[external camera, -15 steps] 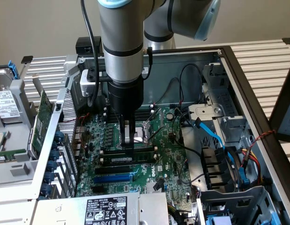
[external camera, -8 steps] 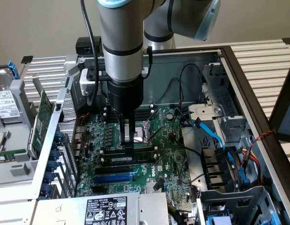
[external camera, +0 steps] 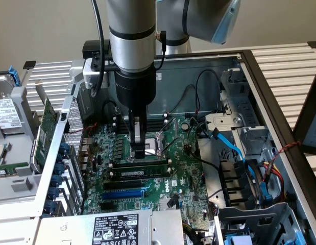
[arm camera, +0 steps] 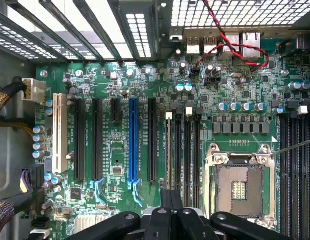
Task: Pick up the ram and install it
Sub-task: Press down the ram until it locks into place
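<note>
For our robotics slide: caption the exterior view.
Shut gripper hovers above the motherboard.

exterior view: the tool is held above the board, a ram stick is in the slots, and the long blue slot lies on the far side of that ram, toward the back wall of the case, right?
One detail is off. In the exterior view the tool is held above the board and the ram is in its slot, but the long blue slot lies on the near side of the ram, toward the power supply, not toward the back wall.

The arm comes down vertically from the upper middle of the exterior view. Its hand [external camera: 139,151] points straight down at the frame's centre, fingers [arm camera: 171,207] closed together.
</note>
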`<action>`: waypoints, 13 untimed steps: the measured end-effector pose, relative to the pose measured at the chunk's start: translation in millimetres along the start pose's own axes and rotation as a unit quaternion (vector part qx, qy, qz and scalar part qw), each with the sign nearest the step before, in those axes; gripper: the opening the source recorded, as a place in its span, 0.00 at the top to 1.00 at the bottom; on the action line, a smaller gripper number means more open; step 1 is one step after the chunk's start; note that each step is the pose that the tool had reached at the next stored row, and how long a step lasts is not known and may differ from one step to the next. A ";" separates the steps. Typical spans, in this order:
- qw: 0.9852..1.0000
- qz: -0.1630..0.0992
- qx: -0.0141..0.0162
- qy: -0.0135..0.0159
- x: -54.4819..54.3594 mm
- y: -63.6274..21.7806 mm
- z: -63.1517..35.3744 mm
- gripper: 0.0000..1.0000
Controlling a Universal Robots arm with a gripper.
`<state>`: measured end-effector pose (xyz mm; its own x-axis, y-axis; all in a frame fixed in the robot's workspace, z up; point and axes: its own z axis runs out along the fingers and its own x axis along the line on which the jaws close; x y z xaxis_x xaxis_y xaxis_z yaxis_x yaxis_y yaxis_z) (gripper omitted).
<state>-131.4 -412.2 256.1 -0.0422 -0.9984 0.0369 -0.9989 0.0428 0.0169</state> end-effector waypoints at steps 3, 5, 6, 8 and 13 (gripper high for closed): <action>1.000 0.000 0.000 0.000 0.0 0.0 -0.1 0.89; 1.000 0.000 0.000 0.000 0.0 -0.2 -0.1 0.89; 1.000 0.000 0.000 0.000 0.0 -0.3 -0.1 0.89; 1.000 0.005 0.000 0.000 0.0 -0.4 -0.1 0.89; 0.999 0.040 -0.002 -0.001 -0.1 -0.4 -0.1 0.89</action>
<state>-131.0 -412.2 256.2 -0.1228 -0.9917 0.0370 -0.9922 0.1235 0.0175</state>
